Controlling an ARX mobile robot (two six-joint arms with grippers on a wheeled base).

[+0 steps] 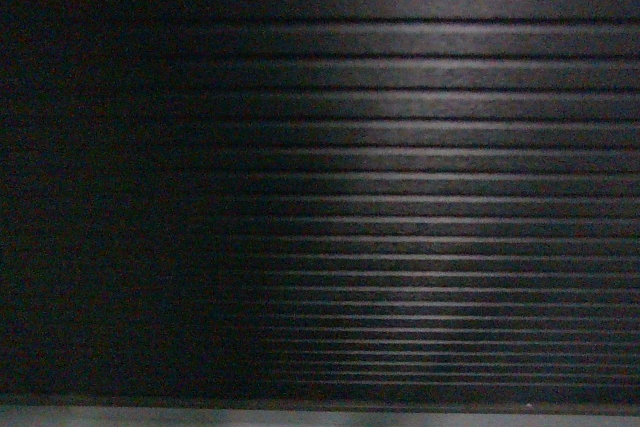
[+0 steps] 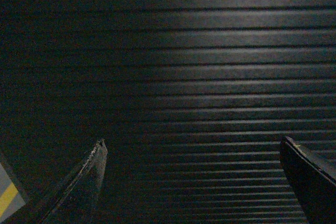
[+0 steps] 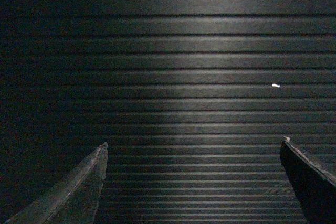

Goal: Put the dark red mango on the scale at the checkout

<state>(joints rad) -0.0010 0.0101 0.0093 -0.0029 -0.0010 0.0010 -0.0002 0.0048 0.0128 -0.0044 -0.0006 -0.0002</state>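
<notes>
Spread wide at the bottom of each wrist view: dark tapered fingers of the left tool [image 2: 191, 182] and the right tool [image 3: 191, 182], nothing between them, touching nothing. Beyond both, filling every view, the black horizontally ribbed front of the checkout counter [image 1: 420, 197]; along the bottom of the head view, a thin strip of grey plinth [image 1: 300, 417]. At the lower left corner of the left wrist view, a sliver of grey floor with a yellow stripe [image 2: 7, 198].

Nowhere in sight: dark red mango, white scale. Whereabouts of both impossible to tell from these views; countertop above all three frames.

Judged stage: early, fruit not yet in hand, base parked very near the slatted front. Best handled by raising the view or backing off first to find fruit and scale, keeping both wide-open tools clear of the ribs meanwhile.
</notes>
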